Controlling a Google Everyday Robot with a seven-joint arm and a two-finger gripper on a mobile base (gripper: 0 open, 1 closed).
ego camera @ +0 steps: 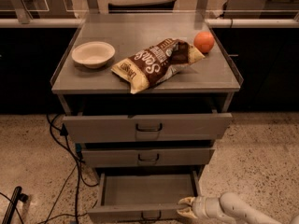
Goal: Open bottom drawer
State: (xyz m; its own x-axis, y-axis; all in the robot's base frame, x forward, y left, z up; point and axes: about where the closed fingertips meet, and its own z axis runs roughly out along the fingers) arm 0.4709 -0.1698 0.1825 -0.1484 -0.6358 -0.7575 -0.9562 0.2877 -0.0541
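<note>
The bottom drawer (pixel 140 213) is pulled out from the grey cabinet, its bare inside showing from above. Its flat front with a small dark loop handle sits at the lower edge of the camera view. My gripper (pixel 186 207) is at the drawer's front right corner, close against the front panel, with the white arm reaching in from the lower right. The middle drawer (pixel 148 157) and the top drawer (pixel 147 127) above it each stick out a little.
On the cabinet top (pixel 93 80) lie a white bowl (pixel 93 54), a brown chip bag (pixel 156 62) and an orange (pixel 204 42). Dark cables (pixel 70 171) hang down at the cabinet's left onto the speckled floor. A black object (pixel 11 204) lies at lower left.
</note>
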